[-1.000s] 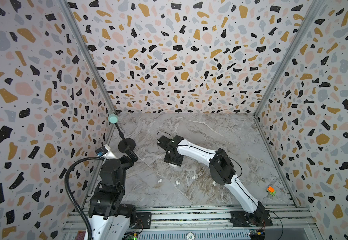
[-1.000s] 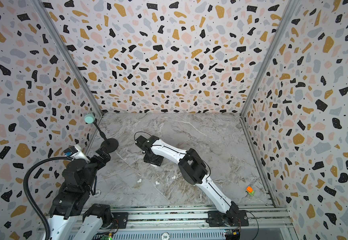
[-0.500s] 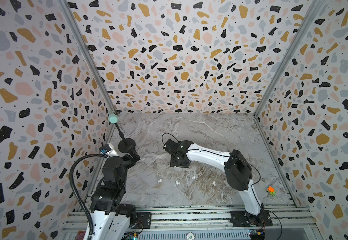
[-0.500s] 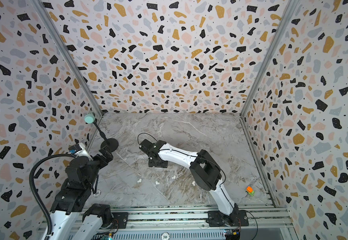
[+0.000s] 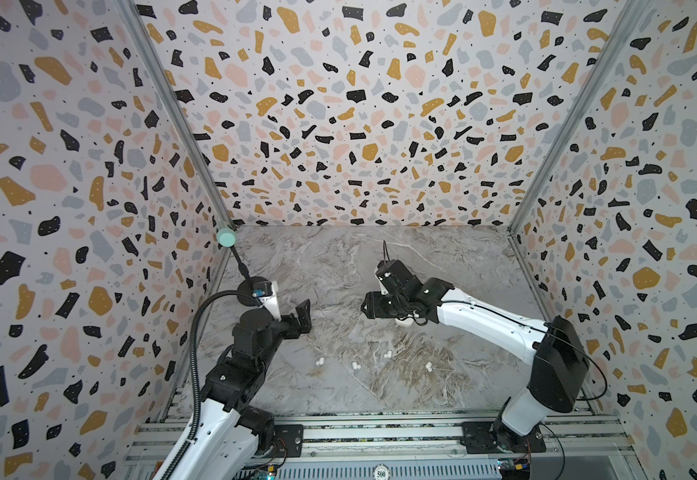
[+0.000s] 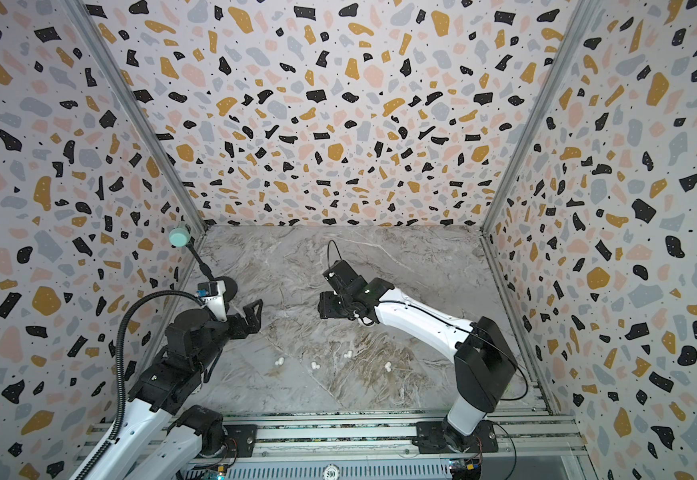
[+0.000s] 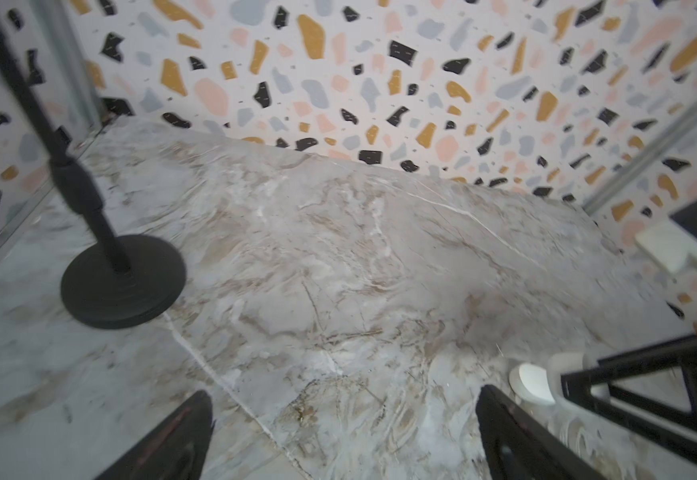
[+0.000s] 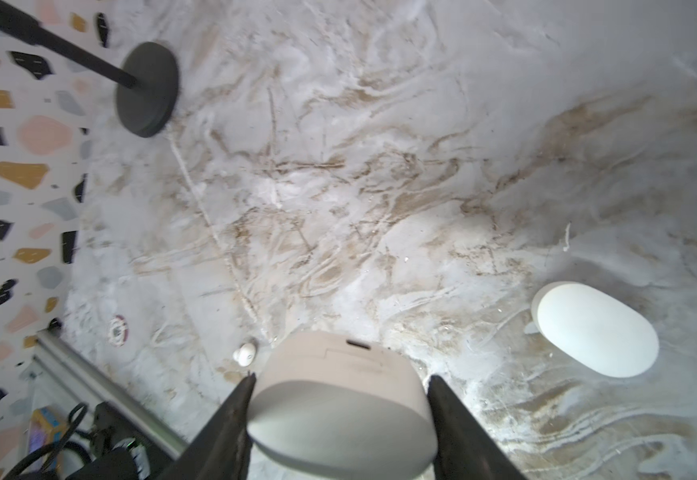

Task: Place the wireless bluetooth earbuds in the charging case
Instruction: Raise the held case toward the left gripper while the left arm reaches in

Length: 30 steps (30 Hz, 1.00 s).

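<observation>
Wireless bluetooth earbuds (image 5: 355, 365) lie loose on the table (image 5: 338, 257), apart from both sets of jaws; right gripper (image 8: 341, 378) clamps a white charging case (image 8: 338, 415) between half-spread jaws; left gripper (image 7: 344, 397) gapes wide, empty

this was a robot test cell, the kind built in a lab. three walls (image 5: 359, 124) of terrazzo-print panel boxed in a marble-print floor (image 5: 338, 257), and bare metal posts (image 5: 182, 124) joined them at the corners. a left arm (image 5: 234, 390) and a right arm (image 5: 488, 324) were bolted to a slotted rail (image 5: 380, 432) along the front edge. a black hose (image 5: 194, 365) looped up the left arm. a mic stand (image 7: 122, 282) stood on the floor by the left wall.
</observation>
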Tool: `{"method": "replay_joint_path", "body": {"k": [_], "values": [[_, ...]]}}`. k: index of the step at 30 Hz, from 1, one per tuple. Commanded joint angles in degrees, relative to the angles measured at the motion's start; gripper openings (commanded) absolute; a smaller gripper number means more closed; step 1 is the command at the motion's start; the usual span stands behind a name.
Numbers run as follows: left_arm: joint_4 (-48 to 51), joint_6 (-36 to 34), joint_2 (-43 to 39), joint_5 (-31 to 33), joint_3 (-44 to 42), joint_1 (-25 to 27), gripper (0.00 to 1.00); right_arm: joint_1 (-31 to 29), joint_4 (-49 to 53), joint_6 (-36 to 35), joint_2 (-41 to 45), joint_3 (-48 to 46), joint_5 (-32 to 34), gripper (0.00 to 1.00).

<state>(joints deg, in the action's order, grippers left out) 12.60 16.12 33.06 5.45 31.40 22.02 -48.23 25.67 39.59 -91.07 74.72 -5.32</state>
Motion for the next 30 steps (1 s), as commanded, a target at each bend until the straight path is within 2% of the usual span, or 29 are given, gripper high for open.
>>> {"method": "replay_joint_path", "body": {"k": [1, 7, 10, 13, 20, 27, 30], "values": [[-9.43, -17.06, -2.39, -4.58, -2.52, 3.27, 1.00, 2.94, -5.52, -6.08, 5.71, -2.78, -7.94, 0.00], [-11.97, -35.01, -2.81, -5.41, -6.60, 10.10, 1.00, 3.84, -6.53, -10.81, 10.16, -5.59, -13.45, 0.00], [-11.25, -41.87, 0.10, -10.84, -5.96, 11.67, 1.00, 3.84, -6.52, -13.77, 12.18, -6.92, -17.25, 0.00], [-12.80, -45.20, 3.54, -13.60, -4.77, 12.70, 1.00, 3.73, -6.97, -15.25, 14.68, -8.88, -19.70, 0.00], [-17.90, -48.88, 8.16, -13.12, -4.82, 17.72, 1.00, 3.62, -8.03, -17.34, 19.12, -12.07, -25.00, 0.00], [-20.22, -51.35, 12.27, -13.10, -2.80, 21.76, 0.99, 3.50, -6.23, -17.22, 17.93, -11.65, -25.79, 0.00], [-20.39, -51.83, 13.24, -13.11, -2.00, 22.48, 0.98, 2.99, -4.28, -17.18, 16.66, -10.65, -23.48, 0.00]]}}
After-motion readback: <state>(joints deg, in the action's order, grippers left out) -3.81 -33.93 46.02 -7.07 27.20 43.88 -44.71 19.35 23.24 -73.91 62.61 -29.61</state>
